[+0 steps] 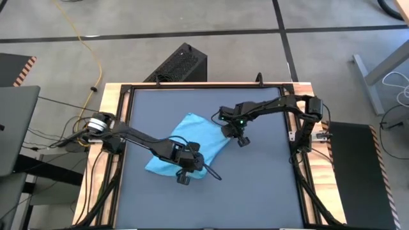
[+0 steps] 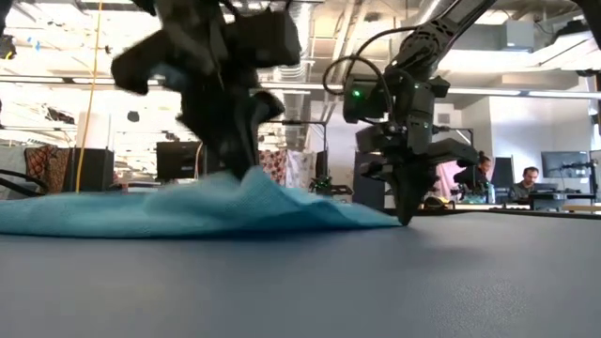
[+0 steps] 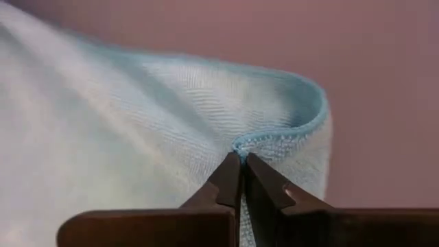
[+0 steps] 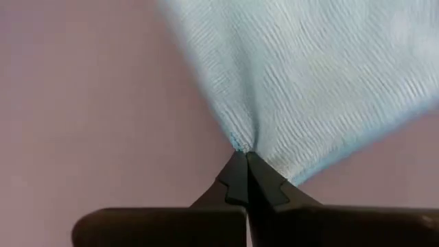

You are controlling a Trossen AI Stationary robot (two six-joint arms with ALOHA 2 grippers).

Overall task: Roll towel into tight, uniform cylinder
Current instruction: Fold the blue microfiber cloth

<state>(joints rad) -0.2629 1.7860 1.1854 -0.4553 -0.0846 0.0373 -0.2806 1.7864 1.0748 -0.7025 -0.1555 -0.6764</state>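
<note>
The light-blue towel point(image 1: 185, 142) lies spread on the dark grey table point(image 1: 255, 185), askew to its edges. My left gripper point(image 3: 241, 156) is at the towel's near edge and is shut on it. In the low view that edge rises into a peak point(image 2: 252, 183) under the left gripper point(image 2: 246, 167). My right gripper point(image 4: 245, 156) is shut on the towel's right corner, low at the tabletop point(image 2: 406, 218). No cylinder shows; the cloth is unrolled. My left gripper pinches the towel's hemmed edge point(image 3: 241, 142) between its two fingertips, coming slanting down from above. The held edge is lifted off the table into a peak, while the cloth around it slopes down onto the tabletop. My right gripper pinches the towel's right corner point(image 4: 241, 145) between its two fingertips, pointing steeply down. The cloth gathers into fine creases at the fingertips. The corner sits down at the tabletop point(image 2: 394, 220).
A raised frame point(image 1: 121, 96) runs round the table. A black box point(image 1: 182, 64) stands beyond the far edge, and a laptop point(image 1: 16, 128) sits off to the left. Bare tabletop lies to the right point(image 1: 268, 166) and near side. People point(image 2: 531, 183) sit far behind.
</note>
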